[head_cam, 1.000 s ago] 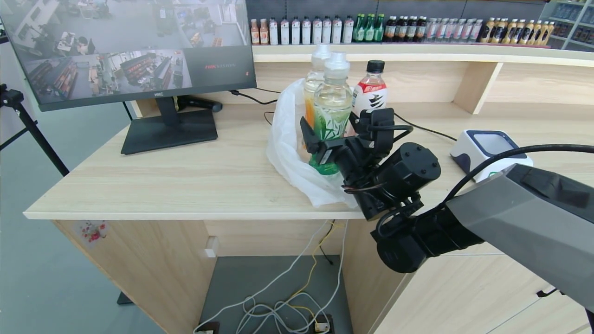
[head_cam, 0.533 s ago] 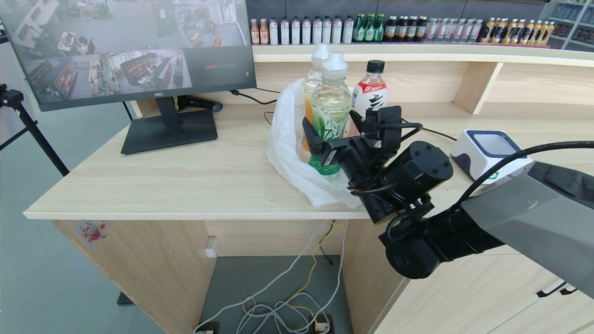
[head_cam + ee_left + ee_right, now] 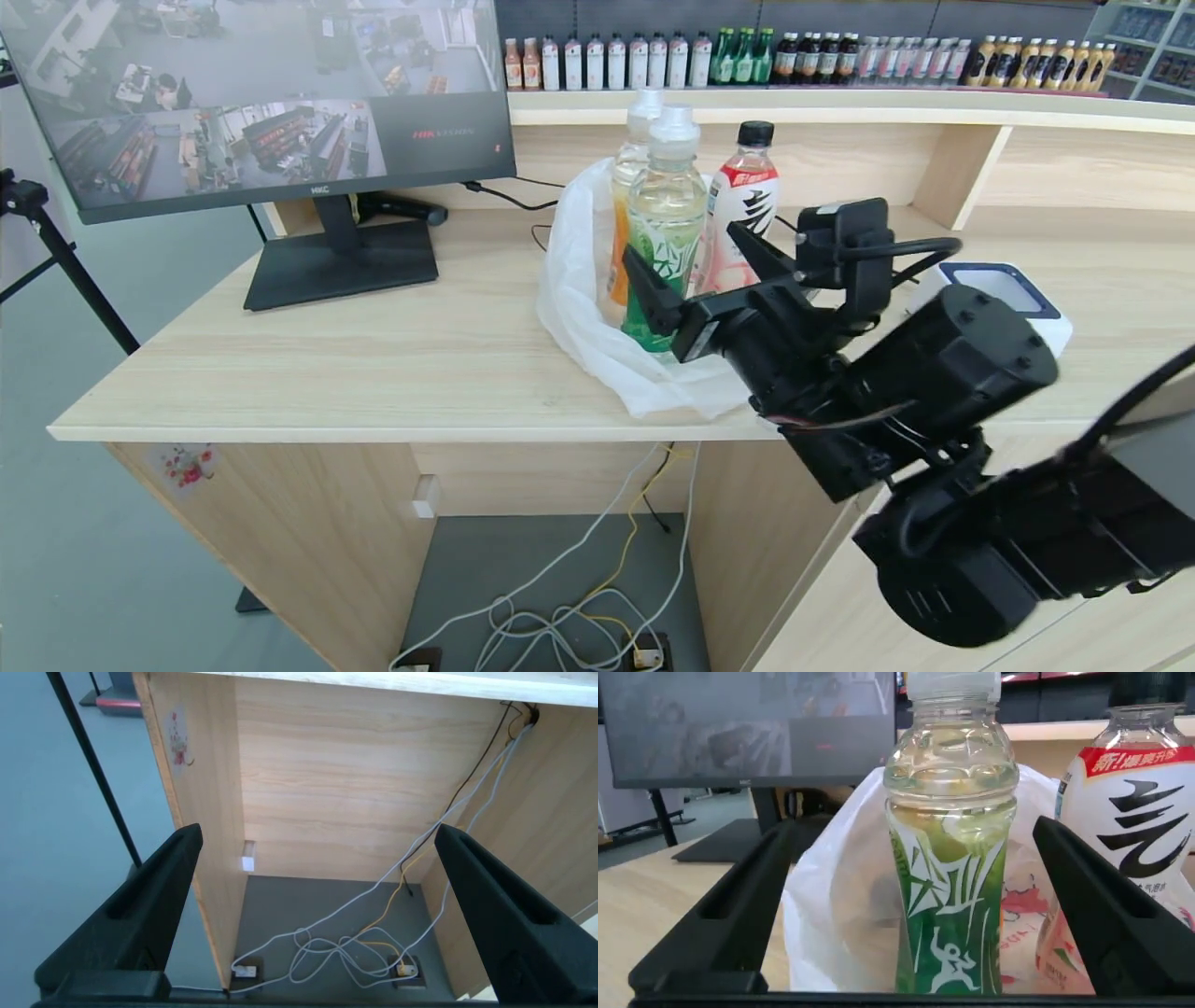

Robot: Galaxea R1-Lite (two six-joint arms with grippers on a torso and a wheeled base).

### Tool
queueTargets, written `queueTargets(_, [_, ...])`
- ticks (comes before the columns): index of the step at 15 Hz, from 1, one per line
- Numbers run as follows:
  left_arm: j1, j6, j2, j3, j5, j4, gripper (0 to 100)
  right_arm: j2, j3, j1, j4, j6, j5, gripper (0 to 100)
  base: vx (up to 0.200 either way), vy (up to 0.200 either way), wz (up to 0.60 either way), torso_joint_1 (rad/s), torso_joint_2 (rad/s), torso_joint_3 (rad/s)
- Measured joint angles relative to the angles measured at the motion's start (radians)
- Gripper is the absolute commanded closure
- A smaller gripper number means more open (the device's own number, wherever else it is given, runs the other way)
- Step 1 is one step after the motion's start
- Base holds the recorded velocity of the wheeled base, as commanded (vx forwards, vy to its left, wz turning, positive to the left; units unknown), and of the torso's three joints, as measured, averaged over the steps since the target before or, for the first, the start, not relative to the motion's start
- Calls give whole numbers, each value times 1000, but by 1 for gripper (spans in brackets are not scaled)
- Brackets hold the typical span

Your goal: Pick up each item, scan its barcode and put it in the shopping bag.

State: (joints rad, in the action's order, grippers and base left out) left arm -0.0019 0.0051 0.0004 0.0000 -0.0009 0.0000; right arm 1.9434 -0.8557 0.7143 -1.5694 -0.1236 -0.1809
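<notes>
The right tool point(image 3: 680, 245) stands open and empty near the green-label bottle point(image 3: 665, 201) upright in the shopping bag point(image 3: 574, 308), so a sideways brush could topple it.

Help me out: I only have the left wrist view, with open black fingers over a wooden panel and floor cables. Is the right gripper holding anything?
Observer: No. The right gripper is open and empty, facing a clear plastic bottle with a green label.
Operator: Where does that bottle stand?
Observer: Upright in the white plastic shopping bag on the light wooden counter.
Operator: Any other bottles near it?
Observer: An orange-labelled bottle stands right behind it, and a black-capped bottle with a white-and-red label stands beside it.
</notes>
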Motion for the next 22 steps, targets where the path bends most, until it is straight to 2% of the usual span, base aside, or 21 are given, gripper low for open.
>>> queueTargets(2, [1,0,0,0,0,0,0,-111,144,10,0,-7,0,0,0,0,0,0,0,0])
queueTargets(5, [1,0,0,0,0,0,0,-329,456,-15,0,-17,0,0,0,0,0,0,0,0])
queueTargets(7, [0,0,0,0,0,0,0,-504,683,-64,1,-30,-4,0,0,0,0,0,0,0])
queueTargets(9, [0,0,0,0,0,0,0,-671,795,-131,54,-26,-19,0,0,0,0,0,0,0])
queueTargets(10, [0,0,0,0,0,0,0,-757,821,-160,146,-19,-23,0,0,0,0,0,0,0])
queueTargets(12, [0,0,0,0,0,0,0,-914,842,-191,420,-9,-22,0,0,0,0,0,0,0])
queueTargets(15, [1,1,0,0,0,0,0,-1190,852,-197,876,-6,-2,0,0,0,0,0,0,0])
queueTargets(19, [0,2,0,0,0,0,0,-1564,851,-184,1377,-4,33,0,0,0,0,0,0,0])
queueTargets(20, [0,2,0,0,0,0,0,-1651,844,-183,1458,4,38,0,0,0,0,0,0,0])
queueTargets(22, [0,1,0,0,0,0,0,-1750,835,-203,1531,29,29,0,0,0,0,0,0,0])
